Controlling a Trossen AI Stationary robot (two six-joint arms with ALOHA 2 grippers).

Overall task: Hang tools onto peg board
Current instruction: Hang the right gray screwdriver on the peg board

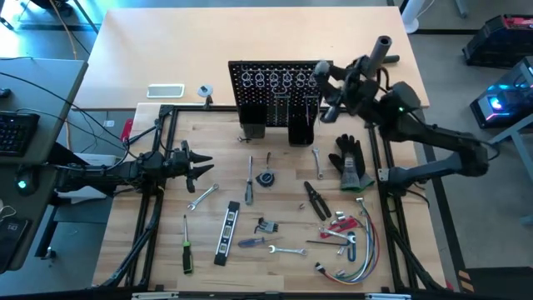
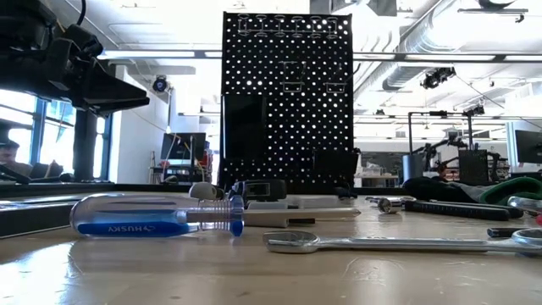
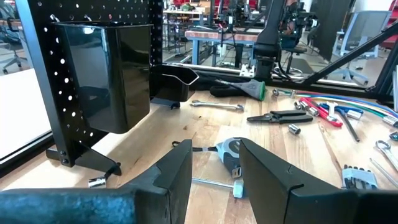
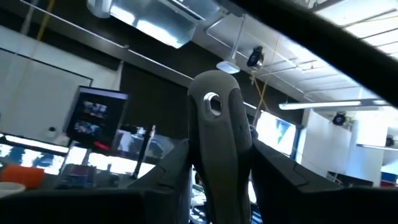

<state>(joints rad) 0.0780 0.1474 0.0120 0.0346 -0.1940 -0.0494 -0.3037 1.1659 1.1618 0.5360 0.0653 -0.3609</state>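
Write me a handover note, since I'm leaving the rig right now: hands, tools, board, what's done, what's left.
Left hand: open, empty, low over the table, left of the tools.
Right hand: shut on a grey tool, raised at the peg board, near its top right corner.
Tools: green-handled screwdriver, level, pliers and others lie on the table.
Done: no tool seen hanging yet.
Left: hang the held tool, then the rest.
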